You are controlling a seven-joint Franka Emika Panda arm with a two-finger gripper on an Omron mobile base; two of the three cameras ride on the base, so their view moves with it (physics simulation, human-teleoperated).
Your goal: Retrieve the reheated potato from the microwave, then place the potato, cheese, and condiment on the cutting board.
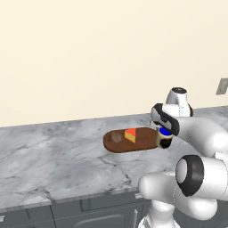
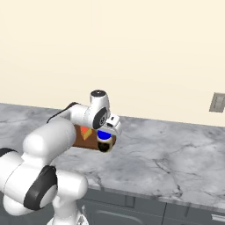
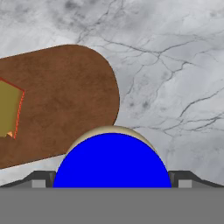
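Blue is the round cap of the condiment (image 3: 111, 162), which sits right between the spread jaws of the claw (image 3: 112, 177), one dark fingertip (image 3: 39, 178) on either side of it; whether the tips press the bottle cannot be told. From the left base view the bottle (image 1: 164, 138) stands at the 3 o'clock end of the cutting board (image 1: 142, 143). No writing or label can be read on it. On the board, the cheese (image 1: 130, 135) lies just beside the potato (image 1: 116, 137), which is at its 9 o'clock. The board rests on a grey marble counter (image 1: 53, 156). Against the cream wall, at 2 o'clock from the claw, hangs a grey wall plate (image 2: 216, 102).
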